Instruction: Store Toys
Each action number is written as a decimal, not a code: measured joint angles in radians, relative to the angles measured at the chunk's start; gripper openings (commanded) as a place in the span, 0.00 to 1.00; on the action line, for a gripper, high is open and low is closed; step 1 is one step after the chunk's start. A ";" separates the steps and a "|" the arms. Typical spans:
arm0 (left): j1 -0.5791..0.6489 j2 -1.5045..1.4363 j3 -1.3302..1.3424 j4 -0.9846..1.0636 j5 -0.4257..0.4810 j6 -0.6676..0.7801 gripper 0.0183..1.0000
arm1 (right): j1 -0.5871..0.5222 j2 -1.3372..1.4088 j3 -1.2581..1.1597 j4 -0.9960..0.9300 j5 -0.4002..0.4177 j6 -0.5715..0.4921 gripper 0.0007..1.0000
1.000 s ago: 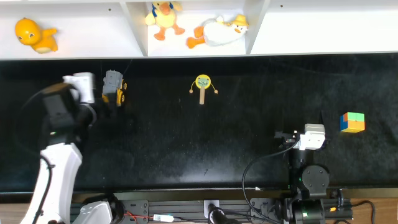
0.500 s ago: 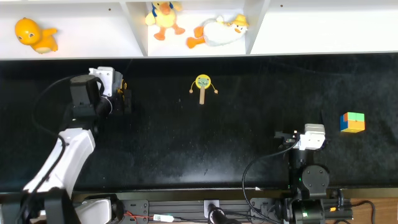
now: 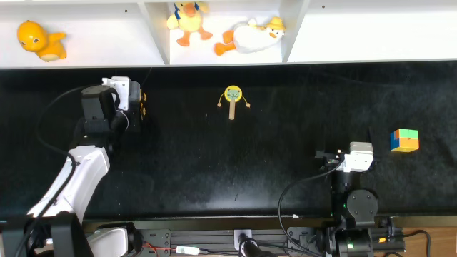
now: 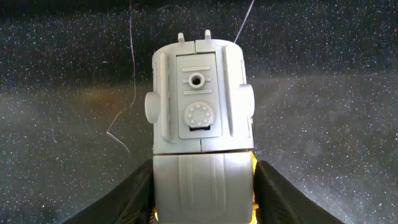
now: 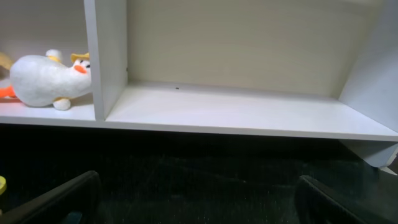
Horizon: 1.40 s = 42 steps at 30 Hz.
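A grey and yellow toy truck (image 3: 140,107) stands on the black table at the back left, just before the shelf. In the left wrist view the grey toy truck (image 4: 202,106) sits between my left gripper's two dark fingers (image 4: 140,196), which press on both of its lower sides. So my left gripper (image 3: 121,96) is shut on it. A yellow rattle drum (image 3: 233,98) lies at the back middle. A multicoloured cube (image 3: 404,140) rests at the right. My right gripper (image 3: 353,158) stays low near its base, open and holding nothing, facing the shelf (image 5: 249,112).
The white shelf (image 3: 357,43) runs along the table's back edge. It holds an orange duck (image 3: 39,39), a yellow duck plush (image 3: 189,21) and a white goose plush (image 3: 250,36). The goose plush (image 5: 46,81) lies behind a divider (image 5: 106,56).
My left arm swung right from the table's left side and came down over the toy truck, then held there with its fingers against it. The right arm has not moved.
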 measured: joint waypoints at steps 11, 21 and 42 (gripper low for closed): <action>0.000 -0.251 -0.090 -0.181 -0.003 -0.001 0.32 | 0.000 0.000 0.000 0.001 0.000 0.000 0.99; 0.000 -0.398 -0.035 -0.241 0.010 -0.002 0.32 | 0.000 0.000 0.000 -0.002 0.000 0.000 1.00; 0.000 0.193 0.448 -0.044 0.021 -0.002 0.32 | 0.000 0.000 0.000 -0.002 0.000 0.000 0.99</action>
